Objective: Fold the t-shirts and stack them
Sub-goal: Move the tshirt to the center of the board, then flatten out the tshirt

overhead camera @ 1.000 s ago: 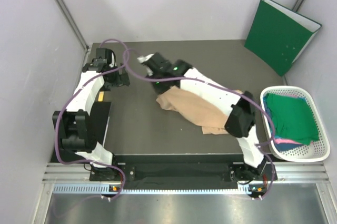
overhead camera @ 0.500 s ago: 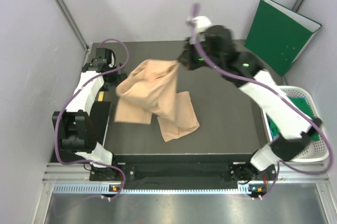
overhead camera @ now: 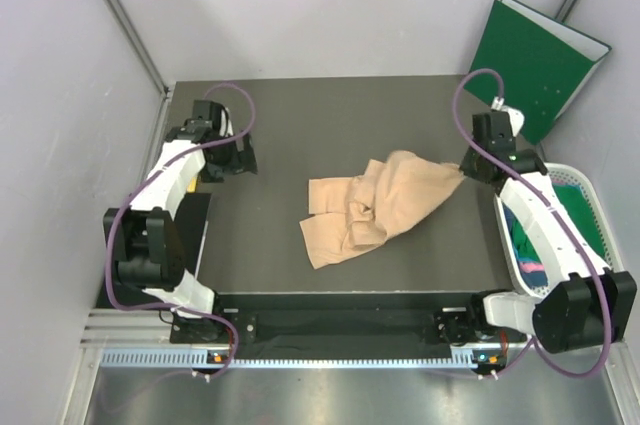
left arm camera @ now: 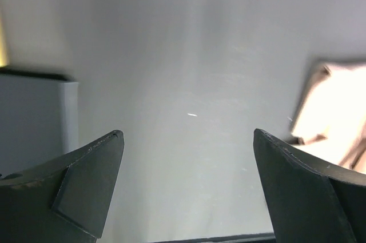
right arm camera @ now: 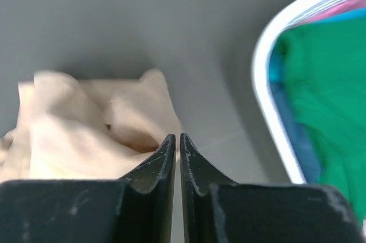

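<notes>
A pale peach t-shirt (overhead camera: 375, 207) lies crumpled in the middle of the dark table, its right corner stretched toward my right gripper (overhead camera: 468, 167). In the right wrist view the jaws (right arm camera: 176, 137) are pressed together at the shirt's corner (right arm camera: 114, 123), shut on its edge. My left gripper (overhead camera: 243, 157) is open and empty over bare table at the left; its wrist view (left arm camera: 189, 134) shows the peach shirt (left arm camera: 337, 111) far off at the right edge. Green (overhead camera: 585, 215), blue and pink t-shirts lie in the white basket (overhead camera: 570, 295).
The white basket's rim (right arm camera: 269, 83) is just right of my right gripper, with a green shirt (right arm camera: 320, 83) inside. A stiff green folder (overhead camera: 530, 65) leans against the wall at the back right. Grey walls enclose the table on three sides.
My right arm swung the peach shirt up and across the table, then came down at the right side; the shirt now lies crumpled mid-table. My left gripper has shifted slightly.
</notes>
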### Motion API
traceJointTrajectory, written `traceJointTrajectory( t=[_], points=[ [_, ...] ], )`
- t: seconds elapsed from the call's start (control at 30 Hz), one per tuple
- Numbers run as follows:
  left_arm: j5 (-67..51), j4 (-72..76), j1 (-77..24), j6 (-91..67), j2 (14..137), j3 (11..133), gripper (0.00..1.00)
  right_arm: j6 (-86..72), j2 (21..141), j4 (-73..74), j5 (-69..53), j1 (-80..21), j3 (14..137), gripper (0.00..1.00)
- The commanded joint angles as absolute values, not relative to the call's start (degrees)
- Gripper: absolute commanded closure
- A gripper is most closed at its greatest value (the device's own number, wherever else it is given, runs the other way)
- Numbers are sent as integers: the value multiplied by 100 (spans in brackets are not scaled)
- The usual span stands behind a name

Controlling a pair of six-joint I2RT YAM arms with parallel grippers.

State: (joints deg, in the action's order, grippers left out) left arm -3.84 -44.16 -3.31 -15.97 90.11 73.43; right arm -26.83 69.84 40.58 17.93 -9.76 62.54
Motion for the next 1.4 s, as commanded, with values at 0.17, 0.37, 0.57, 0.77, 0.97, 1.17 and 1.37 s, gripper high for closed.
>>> traceJointTrajectory(
  t=[0.17, 0.37, 0.57, 0.77, 0.97, 1.17, 1.37],
  points=[
    [-1028, -3833, -1669, -1819, 9008, 6900, 0, -2435, 6891, 4018, 2148, -826, 7391, 38],
    [-1213, -3534, -2030, -1986, 9421, 6908, 0, -2268, 7153, 3411, 401, -826, 7304, 14],
    [-1344, -3296, -2057, -2065, 10133, 7136, 0, -2355, 8215, 3357, -378, -1414, 7321, 15],
    [-1503, -3138, -2100, -2136, 10704, 7575, 12, -2610, 9445, 3989, -159, -2065, 7865, 16],
    [-1564, -3041, -2188, -2224, 11179, 8075, 28, -2707, 10159, 4851, 692, -2390, 8305, 18],
    [-1512, -3313, -2347, -2145, 11856, 8735, 74, -2672, 10862, 5536, 1404, -2566, 8674, 20],
    [-1048, -3542, -2347, -2092, 11918, 8947, 100, -2672, 11136, 5608, 1713, -2654, 8570, 91]
  ],
)
